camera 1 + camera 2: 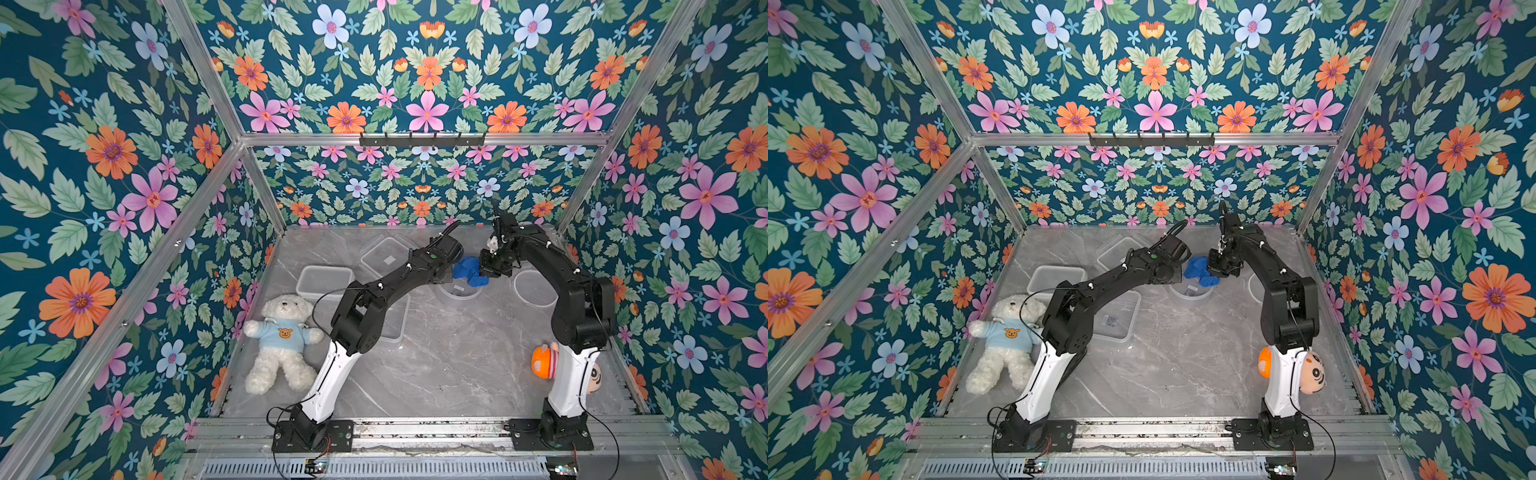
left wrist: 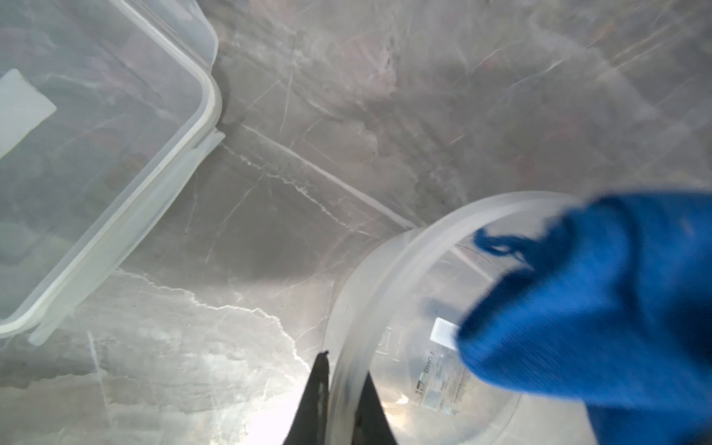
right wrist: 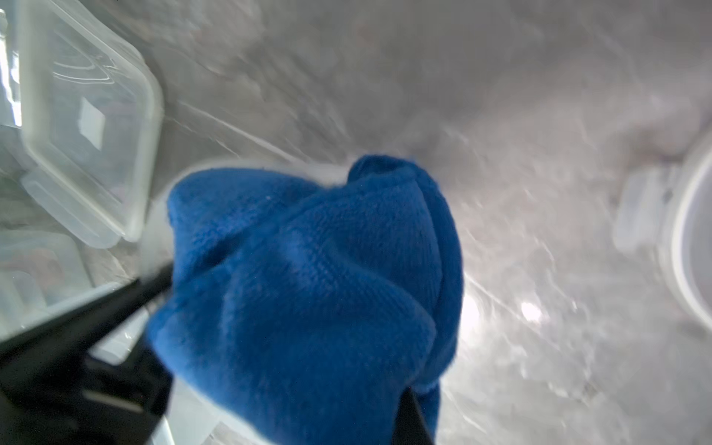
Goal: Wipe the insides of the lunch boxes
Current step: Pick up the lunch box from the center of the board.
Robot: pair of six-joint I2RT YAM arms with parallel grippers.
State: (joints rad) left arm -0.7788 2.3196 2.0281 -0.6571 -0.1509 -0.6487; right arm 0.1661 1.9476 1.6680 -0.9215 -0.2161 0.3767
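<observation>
L gripper (image 2: 346,366) prob astride round box (image 2: 404,327) rim

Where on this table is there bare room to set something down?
The widest bare patch of table lies front middle, between the teddy bear, the orange doll and the square lunch box. The far middle is crowded: round lunch box, blue cloth, square lid.

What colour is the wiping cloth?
Solid blue cloth; shows best in the right wrist view.
</observation>
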